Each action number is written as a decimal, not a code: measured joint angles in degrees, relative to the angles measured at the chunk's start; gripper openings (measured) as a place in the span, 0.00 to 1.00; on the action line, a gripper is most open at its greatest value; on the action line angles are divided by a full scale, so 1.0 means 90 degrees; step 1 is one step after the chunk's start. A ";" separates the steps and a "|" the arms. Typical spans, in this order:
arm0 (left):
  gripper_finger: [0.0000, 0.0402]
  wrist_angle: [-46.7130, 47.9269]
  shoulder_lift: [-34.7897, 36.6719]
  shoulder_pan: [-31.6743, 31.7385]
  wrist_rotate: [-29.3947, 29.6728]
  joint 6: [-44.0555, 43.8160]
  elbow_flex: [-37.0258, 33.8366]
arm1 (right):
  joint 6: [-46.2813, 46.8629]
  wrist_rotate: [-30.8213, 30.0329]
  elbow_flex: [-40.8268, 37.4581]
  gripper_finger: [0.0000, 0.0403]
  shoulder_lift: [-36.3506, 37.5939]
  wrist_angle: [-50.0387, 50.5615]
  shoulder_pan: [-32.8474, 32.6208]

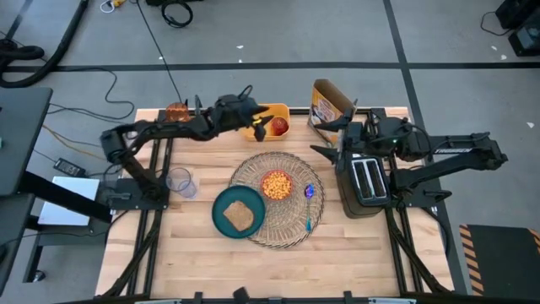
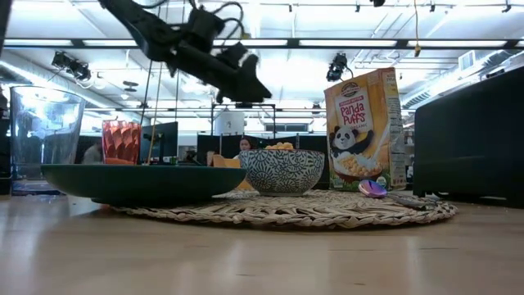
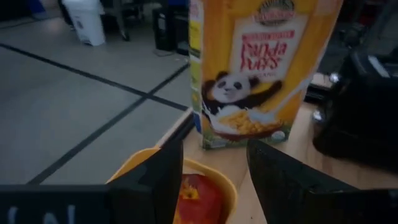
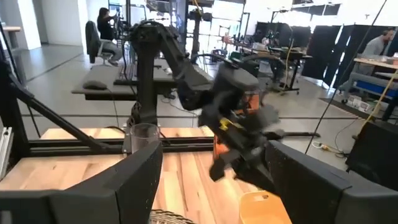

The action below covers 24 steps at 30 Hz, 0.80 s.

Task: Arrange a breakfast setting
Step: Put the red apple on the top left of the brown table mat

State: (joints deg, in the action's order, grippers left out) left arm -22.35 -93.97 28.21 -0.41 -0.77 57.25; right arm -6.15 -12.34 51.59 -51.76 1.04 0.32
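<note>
The left end effector hangs with its fingers spread above and just left of the red apple, which sits in the yellow tub at the worktop's far edge, beyond the straw placemat. The left arm is nearer. The right end effector, also spread, waits by the toaster.

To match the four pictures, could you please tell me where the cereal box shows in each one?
High view: cereal box at the far edge, behind the toaster.
Low view: box upright, right of the bowl.
Left wrist view: box ahead, beyond the apple.
Right wrist view: not in it.
Shared landmark: the box's panda.
</note>
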 joint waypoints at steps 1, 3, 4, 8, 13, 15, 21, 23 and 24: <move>0.46 0.0029 -0.0187 0.0042 -0.0135 0.0148 0.0150 | 0.0011 -0.0002 0.0000 0.73 -0.0012 0.0001 0.0000; 0.46 0.0000 -0.0522 0.0121 -0.0332 0.0219 0.0388 | 0.0050 -0.0002 0.0000 0.73 -0.0029 0.0006 0.0000; 0.46 -0.0005 -0.0660 0.0169 -0.0388 0.0259 0.0472 | 0.0062 -0.0002 0.0000 0.73 -0.0044 -0.0009 -0.0009; 0.46 -0.0070 -0.1204 0.0386 -0.0462 0.0355 0.0798 | 0.0039 0.0001 -0.0002 0.73 -0.0080 0.0059 -0.0113; 0.46 -0.0053 -0.1885 0.0512 -0.0823 0.0463 0.1166 | 0.0000 0.0002 -0.0002 0.73 -0.0083 0.0131 -0.0236; 0.46 -0.0054 -0.2105 0.0527 -0.0825 0.0556 0.1320 | 0.0014 0.0000 -0.0002 0.73 -0.0083 0.0145 -0.0276; 0.44 0.0298 -0.2404 0.0527 -0.0798 0.0681 0.1646 | -0.0002 0.0000 -0.0002 0.73 -0.0083 0.0295 -0.0369; 0.42 0.0503 -0.2402 0.0534 -0.0725 0.0764 0.1647 | -0.0002 0.0000 -0.0002 0.73 -0.0083 0.0335 -0.0369; 0.40 0.0567 -0.2402 0.0544 -0.0723 0.0801 0.1635 | -0.0002 0.0000 -0.0002 0.73 -0.0083 0.0354 -0.0369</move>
State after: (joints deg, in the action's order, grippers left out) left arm -17.25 -115.59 33.10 -6.92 6.44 71.97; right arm -6.17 -12.34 51.57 -52.51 4.23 -3.01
